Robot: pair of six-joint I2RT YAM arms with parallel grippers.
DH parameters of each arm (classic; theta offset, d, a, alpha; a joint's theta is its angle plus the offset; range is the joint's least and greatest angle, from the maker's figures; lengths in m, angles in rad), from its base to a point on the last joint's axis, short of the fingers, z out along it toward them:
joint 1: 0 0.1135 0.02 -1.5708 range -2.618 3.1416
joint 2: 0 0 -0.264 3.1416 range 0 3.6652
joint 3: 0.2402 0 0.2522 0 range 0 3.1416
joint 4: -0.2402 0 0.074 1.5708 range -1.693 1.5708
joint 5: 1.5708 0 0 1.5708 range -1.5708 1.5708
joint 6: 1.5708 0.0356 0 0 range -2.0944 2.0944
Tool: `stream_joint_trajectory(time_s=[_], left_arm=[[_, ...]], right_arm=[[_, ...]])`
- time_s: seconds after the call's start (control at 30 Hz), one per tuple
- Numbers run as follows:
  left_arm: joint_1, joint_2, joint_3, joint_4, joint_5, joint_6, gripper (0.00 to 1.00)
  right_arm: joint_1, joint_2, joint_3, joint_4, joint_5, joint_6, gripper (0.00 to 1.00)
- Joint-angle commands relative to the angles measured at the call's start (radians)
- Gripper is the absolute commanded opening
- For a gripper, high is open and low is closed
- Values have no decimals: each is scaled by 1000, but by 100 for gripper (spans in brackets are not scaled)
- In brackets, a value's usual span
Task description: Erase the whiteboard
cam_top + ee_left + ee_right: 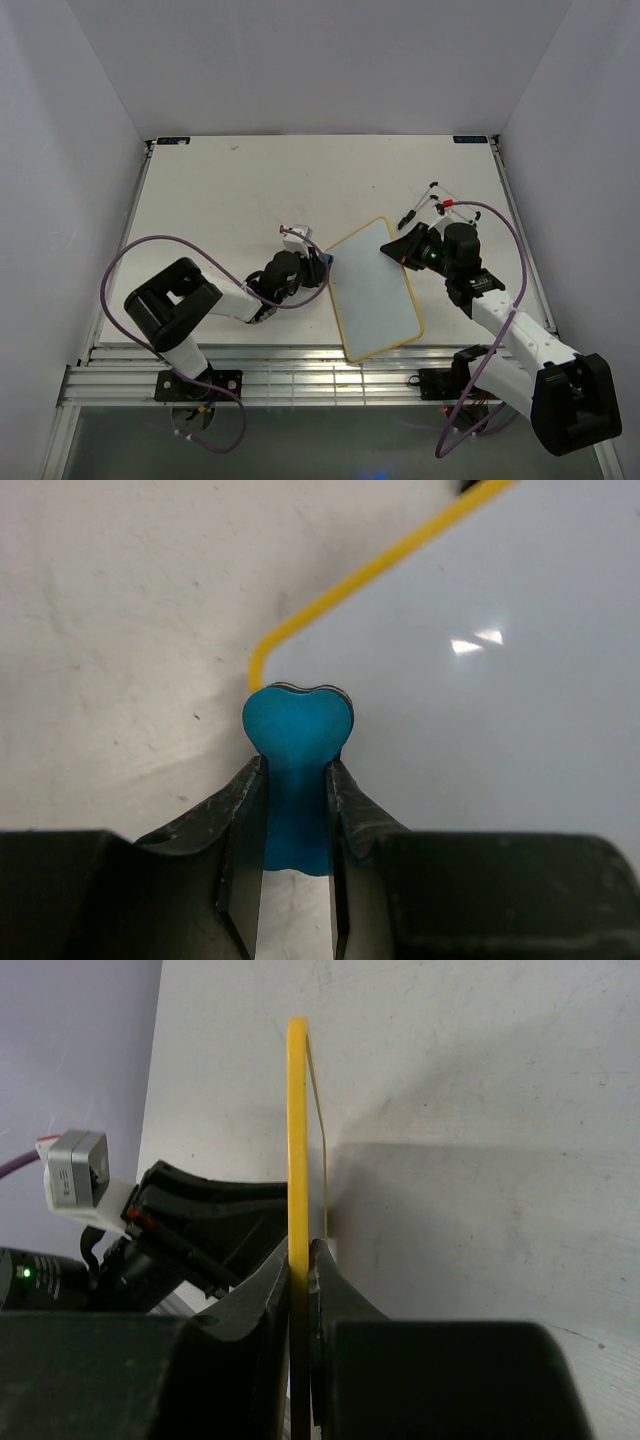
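The whiteboard, white with a thin yellow frame, lies tilted near the middle of the table; its face shows no marks. My right gripper is shut on the board's far right edge; in the right wrist view the yellow frame runs edge-on between the jaws. My left gripper is shut on a teal bone-shaped eraser, whose rounded end touches the board's rounded left corner. The board's white face fills the right of the left wrist view.
A marker lies on the table behind the right gripper. The left arm shows beyond the board in the right wrist view. White walls enclose the table on three sides. A slotted rail runs along the near edge.
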State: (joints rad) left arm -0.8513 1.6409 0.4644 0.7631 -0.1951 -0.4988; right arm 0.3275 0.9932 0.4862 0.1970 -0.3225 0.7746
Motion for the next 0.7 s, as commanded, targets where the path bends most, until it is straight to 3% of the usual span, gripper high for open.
stream_joint_trajectory(time_s=[0.0, 0.23, 0.47, 0.67], left_arm=[[58, 34, 69, -48, 71, 5, 0], [54, 63, 149, -94, 149, 34, 0], [-28, 39, 106, -186, 79, 28, 0], [-121, 3, 14, -120, 43, -41, 0]], right_arm=[[10, -44, -4, 94, -113, 74, 8], [10, -61, -69, 111, -72, 74, 8], [10, -70, -15, 71, 58, 52, 8], [12, -80, -34, 139, 108, 110, 8]])
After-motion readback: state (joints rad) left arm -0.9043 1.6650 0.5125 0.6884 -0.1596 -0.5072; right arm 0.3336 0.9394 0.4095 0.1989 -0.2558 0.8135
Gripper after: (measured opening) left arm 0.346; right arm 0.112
